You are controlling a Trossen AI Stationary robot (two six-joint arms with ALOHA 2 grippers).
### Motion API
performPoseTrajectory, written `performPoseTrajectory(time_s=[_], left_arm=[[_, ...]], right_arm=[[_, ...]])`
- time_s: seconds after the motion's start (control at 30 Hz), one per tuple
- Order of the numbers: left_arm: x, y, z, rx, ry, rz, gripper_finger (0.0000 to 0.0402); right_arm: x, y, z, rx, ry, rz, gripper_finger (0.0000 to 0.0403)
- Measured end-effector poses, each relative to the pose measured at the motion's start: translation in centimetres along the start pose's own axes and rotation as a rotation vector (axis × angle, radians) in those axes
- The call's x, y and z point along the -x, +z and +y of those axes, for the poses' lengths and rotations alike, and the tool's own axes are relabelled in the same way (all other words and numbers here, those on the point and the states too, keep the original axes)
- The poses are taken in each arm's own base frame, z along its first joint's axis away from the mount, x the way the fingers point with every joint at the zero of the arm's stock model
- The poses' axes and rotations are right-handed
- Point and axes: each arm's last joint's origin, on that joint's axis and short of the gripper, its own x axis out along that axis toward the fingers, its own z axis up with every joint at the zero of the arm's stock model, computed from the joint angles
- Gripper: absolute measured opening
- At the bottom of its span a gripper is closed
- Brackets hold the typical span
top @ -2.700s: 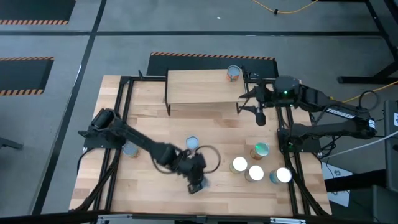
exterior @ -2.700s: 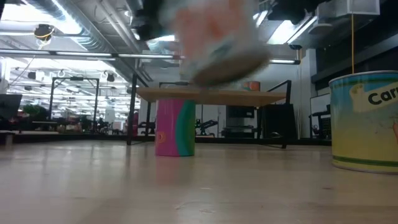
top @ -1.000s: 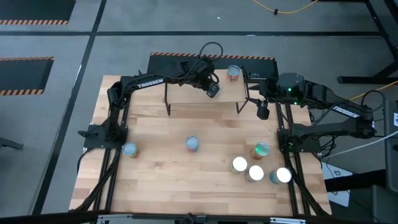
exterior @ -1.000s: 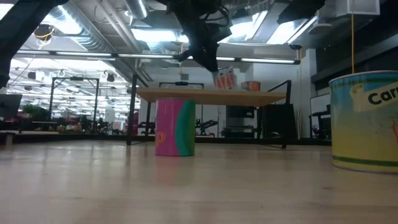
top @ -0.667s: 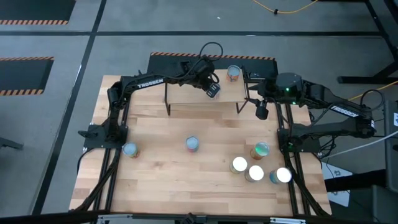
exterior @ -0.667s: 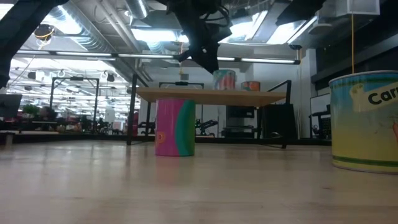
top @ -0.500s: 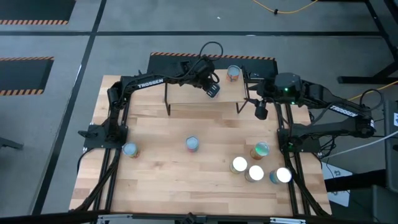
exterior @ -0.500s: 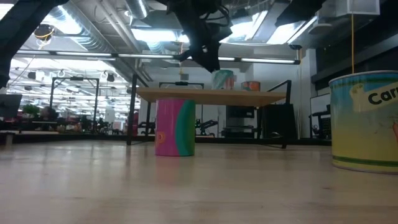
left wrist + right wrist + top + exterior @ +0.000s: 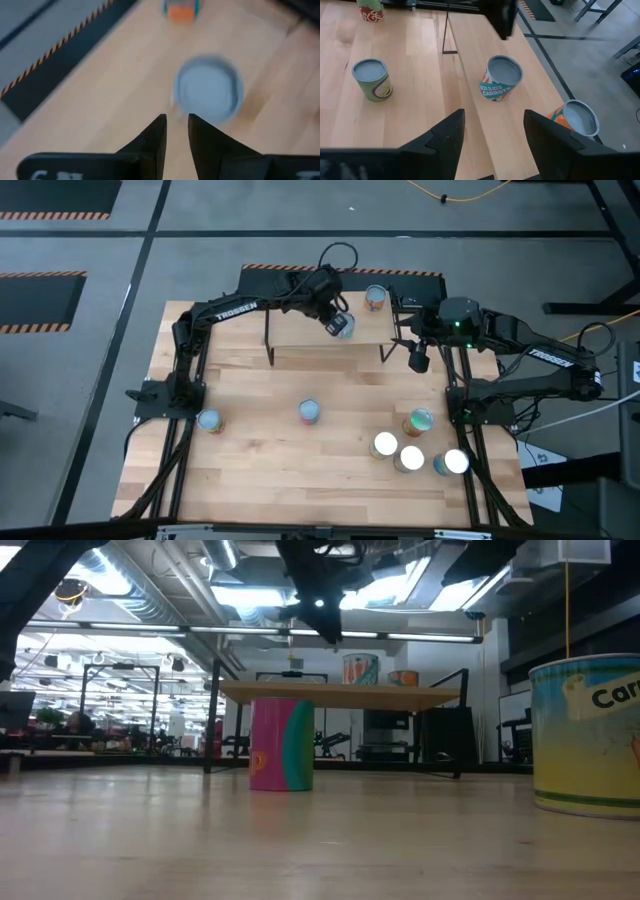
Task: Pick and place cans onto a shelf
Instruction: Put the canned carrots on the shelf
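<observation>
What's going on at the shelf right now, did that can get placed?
The left gripper is above the shelf, clear of the can it just set there beside an orange can. The right gripper waits open by the shelf's right end. Six cans remain on the table.

High view: we see the wooden tabletop (image 9: 260, 470) carrying the shelf (image 9: 300, 332) at its far edge. On the shelf board stand two cans, a teal-and-orange can (image 9: 345, 326) and an orange can (image 9: 375, 298). On the tabletop itself stand a pink-and-green can (image 9: 309, 411) near the middle, one can (image 9: 209, 420) by the left edge, and a cluster of four cans (image 9: 412, 450) at right.
</observation>
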Motion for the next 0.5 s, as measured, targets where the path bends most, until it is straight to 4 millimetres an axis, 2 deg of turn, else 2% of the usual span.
performPoseTrajectory(time_s=[0.2,0.37,0.5], left_arm=[[0.6,-2.3,-0.6,-0.069,0.074,0.189,0.0072],[-0.3,-3.7,-1.9,-0.134,0.185,0.199,0.0072],[-1.7,-4.3,-2.4,-0.141,0.194,0.165,0.0072]], right_arm=[[0.0,0.0,0.0,0.0,0.0,0.0,0.0208],[0.0,0.0,0.0,0.0,0.0,0.0,0.0208],[0.0,0.0,0.0,0.0,0.0,0.0,0.0208]])
